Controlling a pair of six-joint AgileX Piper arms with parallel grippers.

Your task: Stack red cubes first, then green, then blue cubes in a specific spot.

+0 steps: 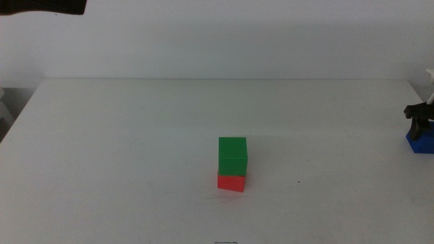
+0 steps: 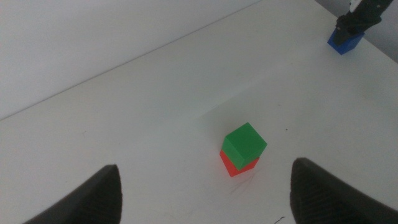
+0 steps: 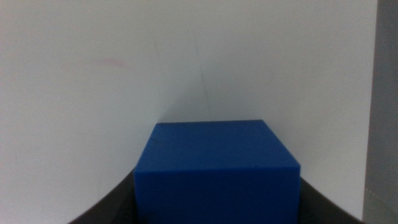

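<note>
A green cube [image 1: 232, 156] sits on a red cube [image 1: 230, 182] at the table's middle front; a faint grey scuff line [image 1: 218, 198] runs on the white top beside the stack. The stack also shows in the left wrist view, green [image 2: 244, 141] over red [image 2: 239, 165]. My right gripper [image 1: 420, 115] is at the table's far right edge, its jaws against both sides of the blue cube [image 1: 420, 141], which fills the lower middle of the right wrist view [image 3: 216, 174]. My left gripper [image 2: 205, 169] is open and empty, well above and back from the stack.
The white table [image 1: 122, 135] ends at a pale wall behind. A dark part of the left arm [image 1: 41, 5] shows at the top left corner. The right gripper [image 2: 357, 15] and blue cube [image 2: 345, 42] show far off in the left wrist view.
</note>
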